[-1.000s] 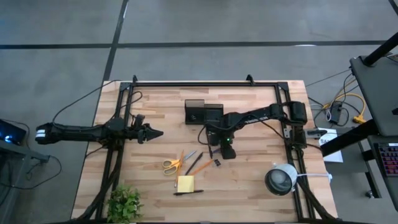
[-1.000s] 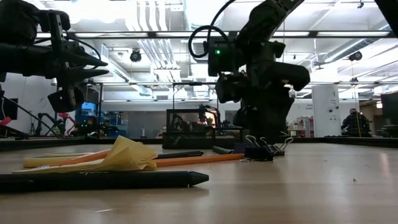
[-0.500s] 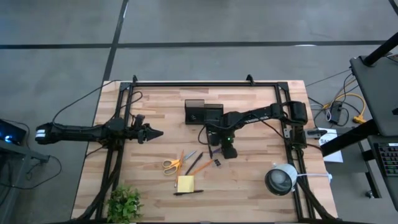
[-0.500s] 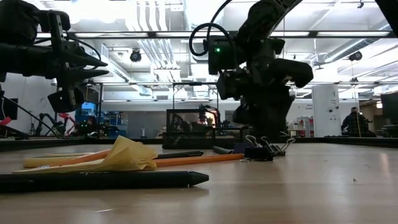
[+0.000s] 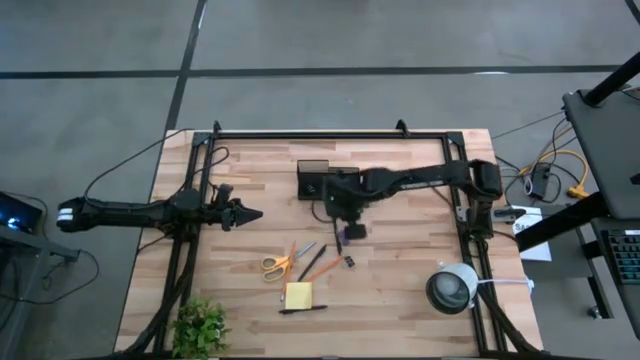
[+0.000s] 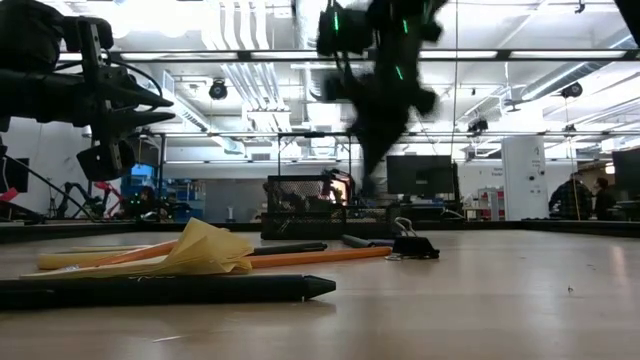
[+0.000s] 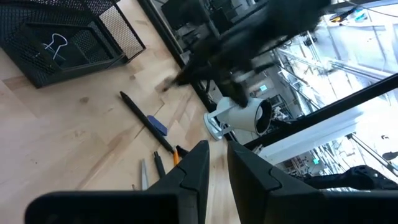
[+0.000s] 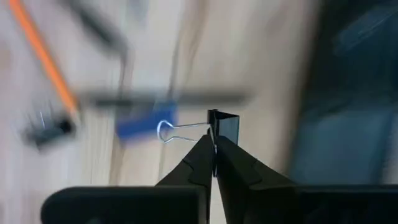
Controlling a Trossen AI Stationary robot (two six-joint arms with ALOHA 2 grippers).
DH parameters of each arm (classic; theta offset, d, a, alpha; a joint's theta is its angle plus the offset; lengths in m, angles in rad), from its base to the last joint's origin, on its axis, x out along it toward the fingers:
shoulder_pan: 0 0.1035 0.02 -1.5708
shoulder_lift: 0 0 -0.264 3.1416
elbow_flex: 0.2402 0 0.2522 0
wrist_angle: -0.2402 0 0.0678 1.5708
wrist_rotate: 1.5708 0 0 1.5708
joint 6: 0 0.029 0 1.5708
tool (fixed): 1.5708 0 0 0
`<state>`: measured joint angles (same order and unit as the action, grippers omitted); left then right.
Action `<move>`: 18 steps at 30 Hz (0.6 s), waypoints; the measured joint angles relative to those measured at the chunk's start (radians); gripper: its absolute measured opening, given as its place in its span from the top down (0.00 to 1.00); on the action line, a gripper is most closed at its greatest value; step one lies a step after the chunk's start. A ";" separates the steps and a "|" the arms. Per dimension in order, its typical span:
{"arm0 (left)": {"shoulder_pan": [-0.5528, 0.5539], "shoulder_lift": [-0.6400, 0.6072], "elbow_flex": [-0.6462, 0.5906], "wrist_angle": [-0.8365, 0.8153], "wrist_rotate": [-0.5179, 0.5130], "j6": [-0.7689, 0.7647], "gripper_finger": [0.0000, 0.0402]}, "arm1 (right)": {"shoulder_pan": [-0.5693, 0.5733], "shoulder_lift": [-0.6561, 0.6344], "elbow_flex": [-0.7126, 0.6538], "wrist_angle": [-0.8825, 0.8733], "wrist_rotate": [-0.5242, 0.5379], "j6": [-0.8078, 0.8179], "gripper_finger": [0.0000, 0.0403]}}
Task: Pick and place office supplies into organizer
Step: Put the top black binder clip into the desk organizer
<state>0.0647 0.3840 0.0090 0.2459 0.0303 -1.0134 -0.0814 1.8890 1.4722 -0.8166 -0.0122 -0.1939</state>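
Observation:
The organizer (image 5: pixel 328 180), a dark mesh box, stands at the table's far middle; in the left wrist view a clip (image 7: pixel 55 43) lies inside the organizer (image 7: pixel 62 37). My right gripper (image 5: pixel 345 215) hangs just in front of it, shut on a small black clip (image 8: pixel 224 127). Yellow-handled scissors (image 5: pixel 280 262), black pens (image 5: pixel 312 262), an orange pencil (image 5: pixel 322 270), a yellow sticky pad (image 5: pixel 298 295) and another black clip (image 5: pixel 350 262) lie flat on the table. My left gripper (image 5: pixel 255 214) waits at the left, above the table, with a narrow gap between its fingers. My right gripper pinches the black clip between its two fingertips (image 8: pixel 205 155), at the body's edge where the wire handle (image 8: pixel 180 129) joins. The fingers come from above, pointing down. The clip is lifted clear of the table, its wire handle sticking out sideways.
A round grey-white lamp (image 5: pixel 452 288) stands at the near right and a green plant (image 5: pixel 200 325) at the near left corner. One more black pen (image 5: pixel 303 310) lies by the sticky pad. A dark pen with a blue piece (image 7: pixel 157 126) lies under the right arm.
My right gripper has shut on one black clip at the table, then risen fast with it and gone toward the far edge and a little left, toward the organizer. The clip is lifted clear; the other clip stays on the table.

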 joint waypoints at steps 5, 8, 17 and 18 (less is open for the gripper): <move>0.000 0.001 0.000 0.000 0.000 0.004 0.89 | -0.071 0.022 0.135 0.054 0.020 0.065 0.98; 0.000 0.000 0.000 0.000 0.000 0.005 0.89 | -0.118 0.074 0.187 0.063 0.023 0.117 0.98; 0.000 0.000 0.000 0.000 -0.002 0.005 0.89 | -0.146 0.299 0.392 0.017 0.107 0.217 0.97; 0.000 0.000 0.000 0.000 -0.002 0.005 0.89 | -0.146 0.321 0.413 0.002 0.154 0.223 0.97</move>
<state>0.0645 0.3836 0.0090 0.2455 0.0284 -1.0080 -0.2272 2.2101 1.8847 -0.8149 0.1416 0.0295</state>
